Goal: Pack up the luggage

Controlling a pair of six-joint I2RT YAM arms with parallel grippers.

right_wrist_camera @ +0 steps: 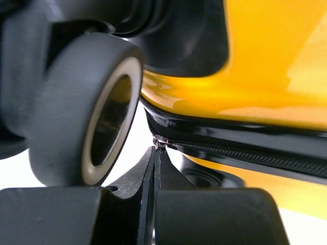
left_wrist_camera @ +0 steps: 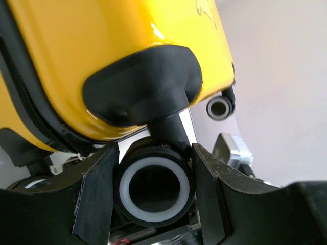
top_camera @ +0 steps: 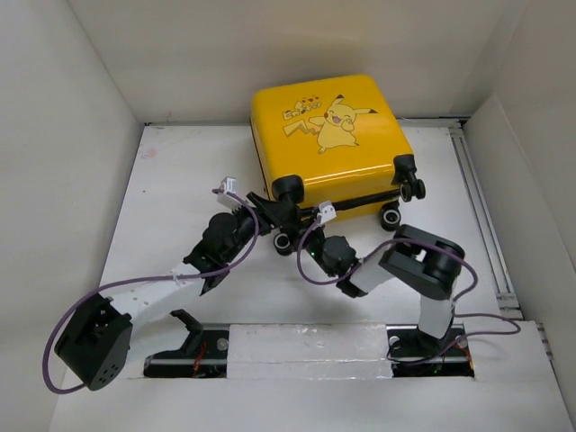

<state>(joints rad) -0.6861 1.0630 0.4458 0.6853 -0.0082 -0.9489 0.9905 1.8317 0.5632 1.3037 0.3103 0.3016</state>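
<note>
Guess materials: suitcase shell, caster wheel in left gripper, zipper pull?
suitcase shell: hard glossy plastic, sharp reflections.
caster wheel: matte black tyre, likely rubber or soft plastic, over a pale plastic-looking ring.
zipper pull: probably metal, small silvery glint; too small to be sure.

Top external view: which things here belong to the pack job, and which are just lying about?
In the job:
- luggage
- zipper pull, pinched by the right end effector
- caster wheel, clamped between the fingers of the left end effector

Just there:
- table
- purple cables
- base rail
</note>
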